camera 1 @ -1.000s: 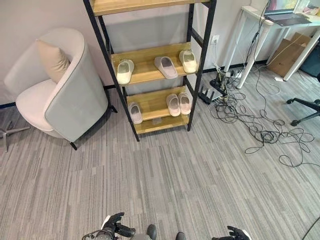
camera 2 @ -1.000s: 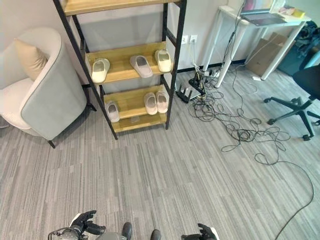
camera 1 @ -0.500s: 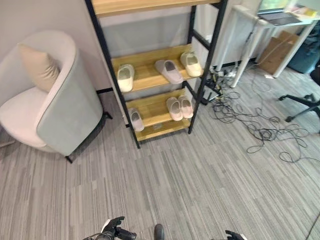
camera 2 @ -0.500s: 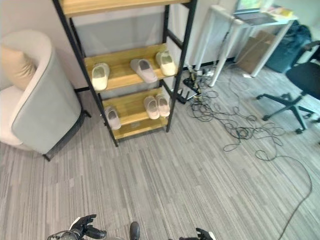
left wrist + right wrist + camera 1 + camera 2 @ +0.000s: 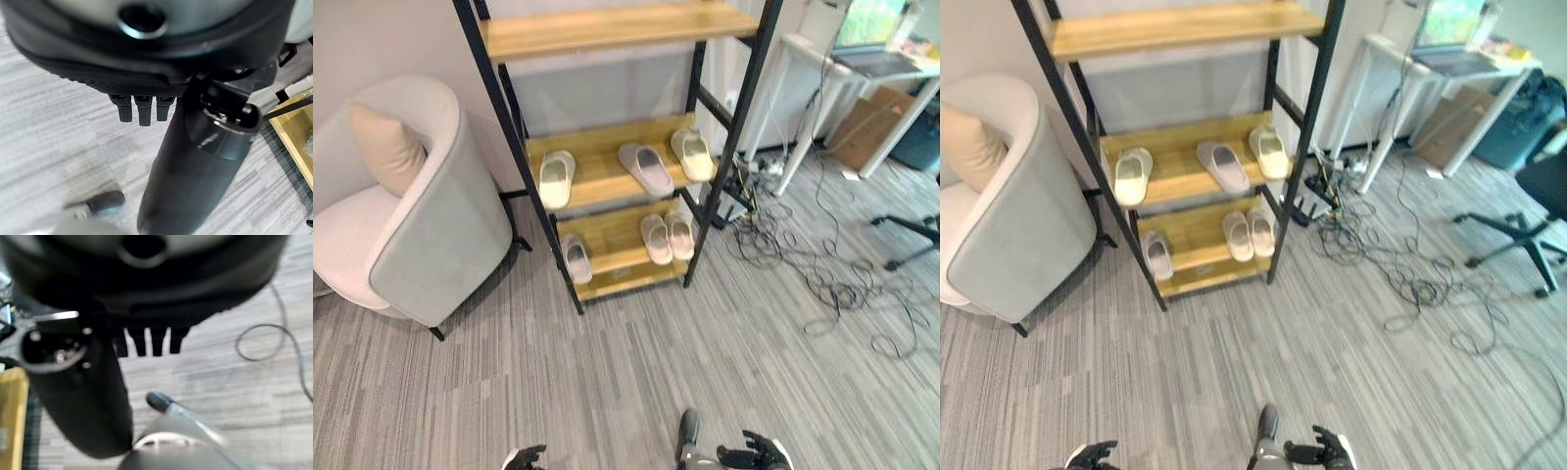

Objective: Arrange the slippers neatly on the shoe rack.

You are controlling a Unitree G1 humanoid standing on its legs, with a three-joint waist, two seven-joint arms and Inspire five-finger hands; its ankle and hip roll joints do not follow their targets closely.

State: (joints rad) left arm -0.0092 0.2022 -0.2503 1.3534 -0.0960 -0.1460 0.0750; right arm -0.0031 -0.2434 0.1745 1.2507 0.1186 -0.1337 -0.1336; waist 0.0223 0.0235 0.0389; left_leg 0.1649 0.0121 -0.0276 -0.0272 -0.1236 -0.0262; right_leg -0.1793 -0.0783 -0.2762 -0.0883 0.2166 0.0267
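The black-framed shoe rack (image 5: 602, 137) with wooden shelves stands against the far wall. Its middle shelf holds a cream slipper (image 5: 555, 178) at the left, a grey slipper (image 5: 644, 167) lying at an angle, and another cream slipper (image 5: 692, 153) at the right. On the bottom shelf a single pale slipper (image 5: 575, 258) lies at the left and a pair (image 5: 667, 236) sits side by side at the right. My left hand (image 5: 524, 457) and right hand (image 5: 754, 455) hang low at the near edge, far from the rack. Both have relaxed fingers (image 5: 139, 107) and hold nothing.
A grey armchair (image 5: 431, 225) with a beige cushion (image 5: 384, 147) stands left of the rack. To the right are a white desk (image 5: 862, 73), a cardboard box (image 5: 867, 127), tangled cables (image 5: 822, 264) on the carpet and an office chair base (image 5: 911, 230).
The camera has shifted: more of the rack's upper shelf has come into view and the left hand sits lower at the picture's edge. The slippers have not moved on the shelves.
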